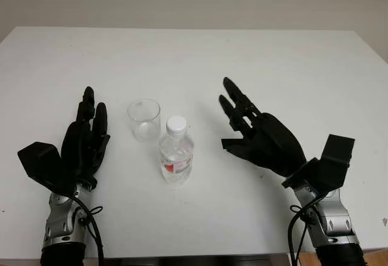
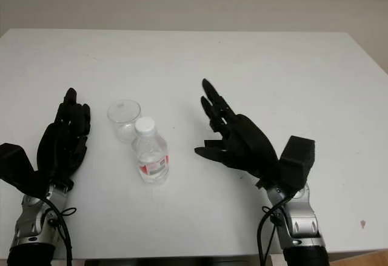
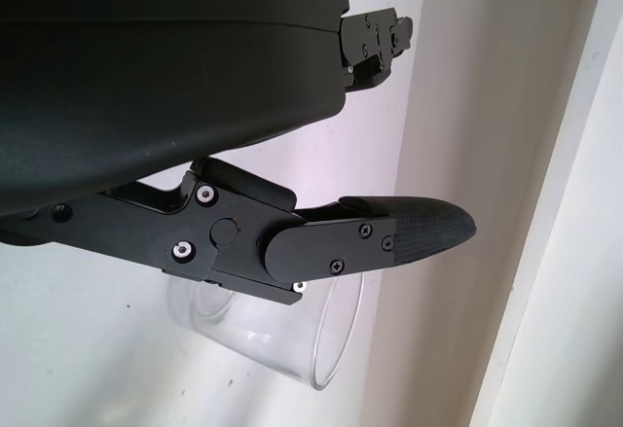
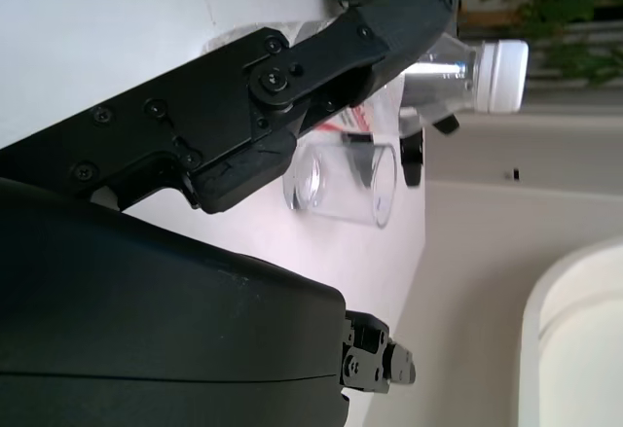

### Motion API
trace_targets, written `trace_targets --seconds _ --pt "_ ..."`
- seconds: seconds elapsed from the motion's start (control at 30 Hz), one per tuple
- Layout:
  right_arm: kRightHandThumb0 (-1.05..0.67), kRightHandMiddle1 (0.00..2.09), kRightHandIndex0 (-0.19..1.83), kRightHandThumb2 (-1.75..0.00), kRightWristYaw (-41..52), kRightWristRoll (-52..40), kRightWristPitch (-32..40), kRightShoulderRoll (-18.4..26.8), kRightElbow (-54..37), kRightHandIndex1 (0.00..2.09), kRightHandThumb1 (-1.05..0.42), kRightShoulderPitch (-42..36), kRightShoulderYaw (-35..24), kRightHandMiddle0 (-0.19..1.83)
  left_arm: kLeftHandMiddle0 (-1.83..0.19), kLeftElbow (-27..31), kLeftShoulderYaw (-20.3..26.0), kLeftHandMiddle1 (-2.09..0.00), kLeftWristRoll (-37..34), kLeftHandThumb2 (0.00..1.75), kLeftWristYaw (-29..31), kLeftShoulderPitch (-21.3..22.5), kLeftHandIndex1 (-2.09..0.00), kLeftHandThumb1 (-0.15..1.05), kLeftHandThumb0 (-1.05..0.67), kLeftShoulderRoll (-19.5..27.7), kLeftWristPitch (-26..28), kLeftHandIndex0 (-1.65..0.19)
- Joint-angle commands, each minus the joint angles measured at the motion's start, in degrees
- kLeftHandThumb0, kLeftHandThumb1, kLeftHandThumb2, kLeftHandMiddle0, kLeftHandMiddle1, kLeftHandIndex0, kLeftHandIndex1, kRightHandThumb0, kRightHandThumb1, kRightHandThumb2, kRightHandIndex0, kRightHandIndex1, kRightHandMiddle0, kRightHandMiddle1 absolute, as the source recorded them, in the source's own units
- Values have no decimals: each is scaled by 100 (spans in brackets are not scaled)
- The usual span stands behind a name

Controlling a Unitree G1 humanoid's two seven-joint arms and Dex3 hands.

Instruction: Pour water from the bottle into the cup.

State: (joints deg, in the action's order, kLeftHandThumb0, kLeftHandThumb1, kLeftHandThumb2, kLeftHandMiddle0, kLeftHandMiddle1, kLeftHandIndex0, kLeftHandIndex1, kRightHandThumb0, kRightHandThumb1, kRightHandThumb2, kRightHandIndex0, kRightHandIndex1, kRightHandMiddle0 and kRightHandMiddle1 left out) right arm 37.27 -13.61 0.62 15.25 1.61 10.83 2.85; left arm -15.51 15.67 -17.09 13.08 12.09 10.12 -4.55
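While flanking capped bottle (image 1: 176,157) and cup (image 1: 144,119) mid-worktop (image 1: 291,66): left robot hand (image 1: 86,137), right robot hand (image 1: 254,134), both wide, empty.

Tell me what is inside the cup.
The clear cup stands upright on the white table and looks empty; no water is visible through its walls. The capped bottle stands just in front of it, hiding a small part of it.

Clear bottle (image 1: 176,154) w/ white cap, red label; clear cup (image 1: 144,119); white table (image 1: 291,72).
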Motion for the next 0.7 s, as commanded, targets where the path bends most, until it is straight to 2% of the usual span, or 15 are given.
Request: trace_targets --seconds 0.0,0.17,0.23,0.3,0.47,0.5,0.57,0.67 --pt "-87 15 9 -4 58 73 -37 19 152 14 -81 159 99 9 14 -30 -4 -5 29 48 8 75 -5 105 -70 27 -44 13" --pt "-85 26 17 -5 282 112 -255 -108 694 20 -79 398 269 16 14 25 3 -5 33 48 -29 49 -6 105 -70 44 -9 13" --pt "-85 67 14 -5 324 117 -264 -159 851 33 -78 473 310 -4 14 24 1 -5 41 49 -25 41 -6 105 -70 52 -32 13" --pt "-83 87 11 -5 353 133 -299 -205 970 40 -77 529 349 -14 13 36 4 -6 43 49 -46 32 -6 105 -70 45 -38 13" --pt "-80 96 8 -5 434 154 -291 -274 1142 48 -77 643 426 -19 14 46 2 -5 14 49 -47 43 -5 105 -69 25 -32 13" --pt "-78 99 6 -5 475 119 -260 -300 1185 54 -77 667 430 -19 14 43 -1 -5 18 49 -51 46 -5 105 -69 20 -40 13" --pt "-76 114 -3 -5 534 90 -216 -345 1269 84 -77 704 436 -19 14 31 -1 -5 4 48 -43 57 -5 105 -69 6 -48 14" --pt "-79 130 -2 -5 604 79 -189 -402 1428 115 -77 767 440 -11 14 23 -5 -5 2 47 -65 75 -5 105 -69 -10 -31 14"
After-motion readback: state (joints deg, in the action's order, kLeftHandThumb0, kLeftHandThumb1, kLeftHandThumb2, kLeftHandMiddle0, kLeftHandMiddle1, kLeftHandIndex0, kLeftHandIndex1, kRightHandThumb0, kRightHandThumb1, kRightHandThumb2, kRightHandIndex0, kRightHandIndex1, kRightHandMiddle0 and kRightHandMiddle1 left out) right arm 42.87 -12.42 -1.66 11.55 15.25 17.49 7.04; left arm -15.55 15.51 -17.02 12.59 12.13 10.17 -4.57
